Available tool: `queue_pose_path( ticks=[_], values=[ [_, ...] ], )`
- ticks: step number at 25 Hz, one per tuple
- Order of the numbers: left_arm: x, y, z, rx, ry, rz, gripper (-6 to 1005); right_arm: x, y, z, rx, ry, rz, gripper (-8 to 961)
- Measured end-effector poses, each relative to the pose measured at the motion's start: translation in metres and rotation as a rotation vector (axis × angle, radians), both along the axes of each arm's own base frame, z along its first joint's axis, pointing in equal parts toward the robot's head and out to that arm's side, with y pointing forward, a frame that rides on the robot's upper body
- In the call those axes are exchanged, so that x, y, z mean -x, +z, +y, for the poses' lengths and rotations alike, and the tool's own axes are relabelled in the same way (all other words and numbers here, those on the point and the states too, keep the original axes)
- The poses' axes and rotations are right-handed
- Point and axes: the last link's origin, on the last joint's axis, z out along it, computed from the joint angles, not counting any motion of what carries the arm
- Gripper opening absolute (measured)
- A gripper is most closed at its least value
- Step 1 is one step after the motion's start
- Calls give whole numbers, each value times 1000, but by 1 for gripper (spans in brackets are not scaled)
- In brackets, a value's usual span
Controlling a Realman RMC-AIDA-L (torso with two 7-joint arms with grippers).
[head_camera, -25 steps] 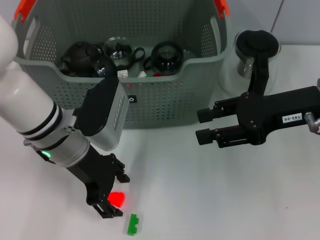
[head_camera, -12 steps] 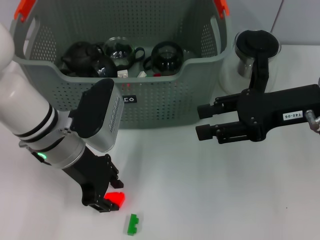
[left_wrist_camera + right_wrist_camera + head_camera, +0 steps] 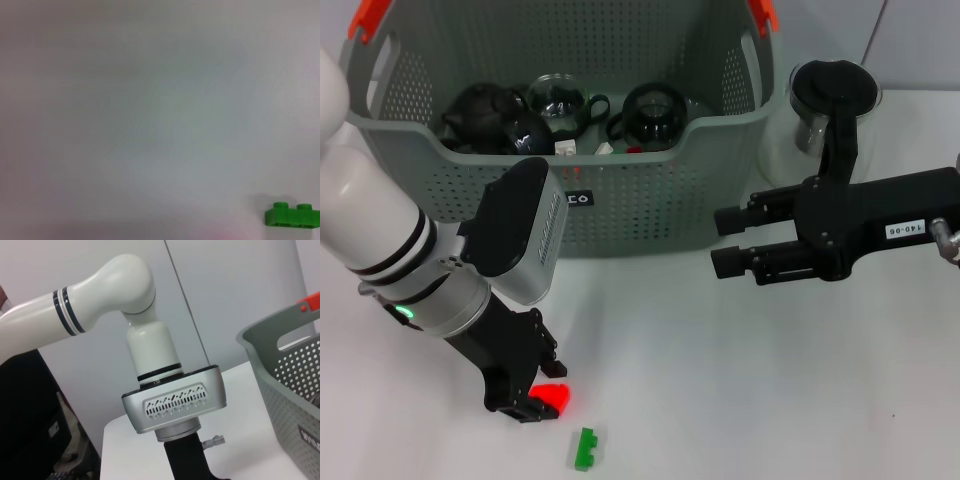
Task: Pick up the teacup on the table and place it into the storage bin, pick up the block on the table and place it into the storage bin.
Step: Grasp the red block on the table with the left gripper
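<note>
The counter (image 3: 740, 400) is a plain white, matte surface filling the lower half of the head view. At upper right a pale wall (image 3: 920, 40) with one dark vertical seam rises behind it.

The bin (image 3: 650, 200), grey-green and perforated with orange-red handle tops, fills the upper centre and stands on the counter. Dark teapots (image 3: 490, 115) and glass cups (image 3: 560, 98) lie inside it. A glass jar (image 3: 832, 100) with a dark lid stands at upper right, just beside the bin.

The left gripper (image 3: 535, 395) is low over the counter at lower left, with a small red object between its fingers; I cannot tell how wide it stands. The block (image 3: 585, 449), small and green, lies on the counter at the bottom edge, just beside this gripper and apart from it. In the left wrist view the block (image 3: 292, 215) sits in the lower right corner on bare white counter.

The right gripper (image 3: 730, 240) hangs at centre right, beside the bin, its two fingers a narrow gap apart and holding nothing.
</note>
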Motion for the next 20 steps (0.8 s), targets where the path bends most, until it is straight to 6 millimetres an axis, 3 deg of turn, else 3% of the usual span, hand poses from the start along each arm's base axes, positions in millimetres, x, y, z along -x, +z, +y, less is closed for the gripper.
queue_pose_path(
  ticks=[4, 13, 20],
  values=[
    [0, 0, 0, -1, 0, 1, 449, 0, 1, 1, -6, -2, 4, 638],
    [0, 2, -2, 21, -4, 5, 276, 0, 2, 1, -10, -3, 8, 638],
    [-6, 14, 1, 21, 7, -18, 249, -3, 4, 0, -22, -5, 16, 638]
  ],
)
